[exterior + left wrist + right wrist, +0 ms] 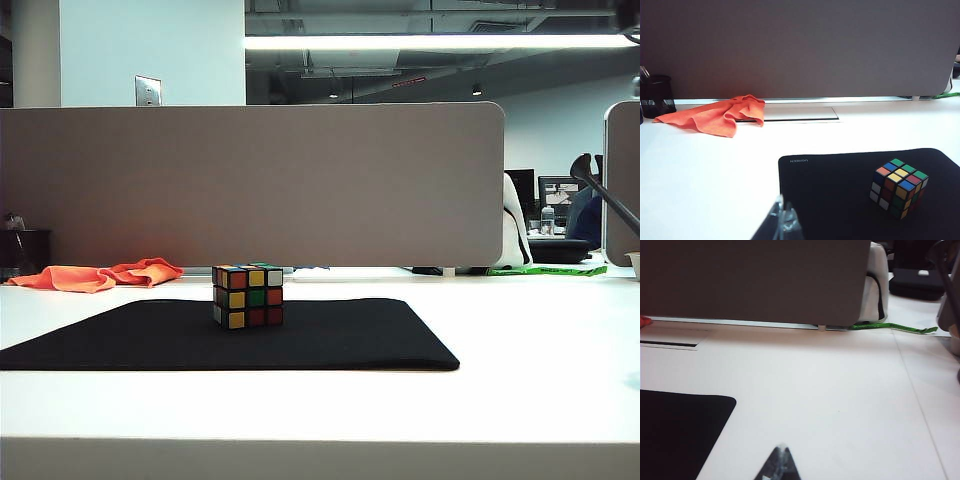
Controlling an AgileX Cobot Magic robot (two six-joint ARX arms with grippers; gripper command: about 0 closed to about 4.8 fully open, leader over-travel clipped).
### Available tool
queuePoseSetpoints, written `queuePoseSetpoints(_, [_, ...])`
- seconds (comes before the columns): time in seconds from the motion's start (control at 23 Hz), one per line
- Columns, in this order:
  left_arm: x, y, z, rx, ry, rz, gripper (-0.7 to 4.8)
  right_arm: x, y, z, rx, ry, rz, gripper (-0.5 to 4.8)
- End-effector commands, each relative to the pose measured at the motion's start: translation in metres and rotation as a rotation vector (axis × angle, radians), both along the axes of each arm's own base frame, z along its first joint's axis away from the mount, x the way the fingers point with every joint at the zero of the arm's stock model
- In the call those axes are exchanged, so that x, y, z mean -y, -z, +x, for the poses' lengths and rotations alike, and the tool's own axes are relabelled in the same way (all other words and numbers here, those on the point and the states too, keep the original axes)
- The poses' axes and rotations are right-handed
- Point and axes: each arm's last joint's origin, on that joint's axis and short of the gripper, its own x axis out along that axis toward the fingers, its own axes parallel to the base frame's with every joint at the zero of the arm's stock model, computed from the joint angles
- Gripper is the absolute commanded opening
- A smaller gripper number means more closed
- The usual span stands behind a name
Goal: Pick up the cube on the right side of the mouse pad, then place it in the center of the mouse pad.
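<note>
The cube (248, 296) stands on the black mouse pad (350, 340), about in the pad's middle, with nothing touching it. In the left wrist view the cube (898, 188) sits on the mouse pad (830, 190), well away from my left gripper (782, 212), whose fingertips meet in a point at the pad's near left edge, holding nothing. My right gripper (781, 454) is shut and empty over the white table, to the right of the mouse pad (675, 430). Only a bit of my right arm appears in the exterior view.
An orange cloth (100, 275) lies behind the pad's left end, next to a dark mesh pen holder (655, 96). A grey partition (250, 185) closes off the back of the table. A green strap (890, 328) lies at the partition's right foot.
</note>
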Motion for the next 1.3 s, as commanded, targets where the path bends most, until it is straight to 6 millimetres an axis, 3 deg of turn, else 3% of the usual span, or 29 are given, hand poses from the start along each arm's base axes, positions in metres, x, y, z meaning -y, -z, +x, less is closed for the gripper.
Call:
queuePoseSetpoints(0.04, [0.0, -0.002, 0.0, 0.017, -0.005, 0.006, -0.06, 0.004, 0.011, -0.016, 0.039, 0.017, -0.003, -0.06])
queuePoseSetpoints(0.43, [0.0, -0.003, 0.0, 0.02, -0.005, 0.021, -0.06, 0.012, 0.042, -0.056, 0.181, 0.071, 0.024, -0.06])
queuePoseSetpoints(0.7, [0.0, -0.003, 0.0, 0.02, -0.005, 0.021, -0.06, 0.015, 0.061, -0.072, 0.141, 0.073, -0.003, -0.06])
queuePoseSetpoints(1.3, [0.0, -0.002, 0.0, 0.022, -0.003, 0.039, -0.06, 0.025, 0.079, -0.072, 0.085, 0.115, -0.046, -0.06])
